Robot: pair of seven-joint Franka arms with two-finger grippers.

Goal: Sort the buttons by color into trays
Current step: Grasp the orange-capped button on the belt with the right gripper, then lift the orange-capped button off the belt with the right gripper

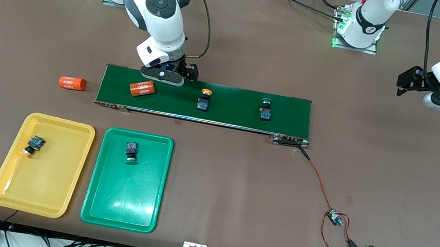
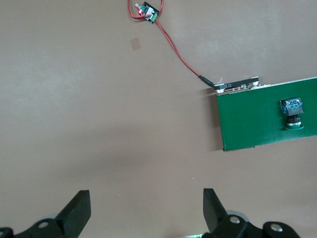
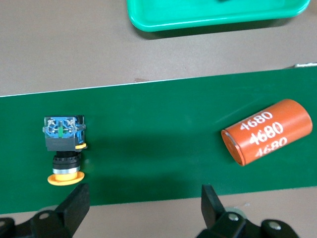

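Two buttons lie on the dark-green belt (image 1: 231, 106): a yellow button (image 1: 204, 99) and a green button (image 1: 266, 110), with an orange cylinder (image 1: 142, 88) under the right gripper (image 1: 169, 75). The yellow tray (image 1: 7, 191) and green tray (image 1: 99, 206) each hold one button

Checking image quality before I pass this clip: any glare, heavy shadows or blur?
Front view: sharp, with a white glare patch on the green tray. Right wrist view: a soft shadow across the belt. Left wrist view: a faint broad shadow on the table; no blur.
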